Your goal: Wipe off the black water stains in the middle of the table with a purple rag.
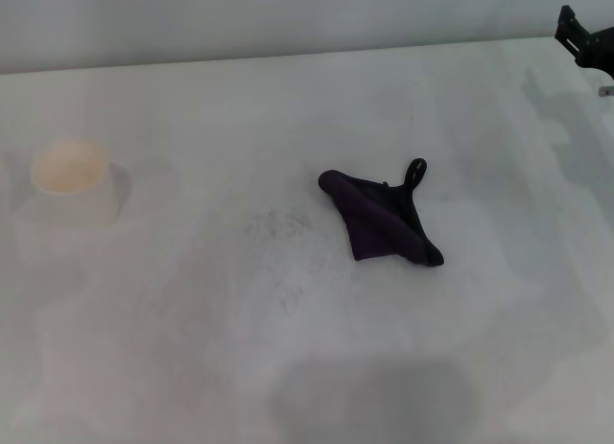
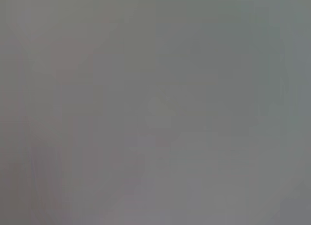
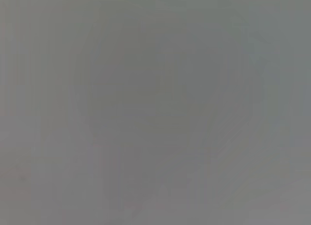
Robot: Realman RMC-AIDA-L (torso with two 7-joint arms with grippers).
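1. The right hand (image 1: pixel 587 39) shows only as a dark part at the far right edge of the head view, above the tabletop (image 1: pixel 460 108). I cannot tell how far open it is, and nothing shows in its hold. The left hand is not in view; both wrist views show only grey.
2. Out from that hand, toward the robot and to its left, the purple rag (image 1: pixel 379 219) lies crumpled on the tabletop, well apart from it, with a small dark loop (image 1: pixel 414 172) sticking out on the side nearest the hand.
3. Just beyond the rag, still farther from the hand, faint black specks (image 1: pixel 278 223) remain on the tabletop; the rag's edge lies beside them, not over them.
4. The scene fits a rag waiting to be picked up as well as one set down after wiping, with traces left.
5. A good wipe would press the rag flat and cover the whole speckled patch.
6. Far left sits a pale cup (image 1: pixel 69 168), clear of the work.
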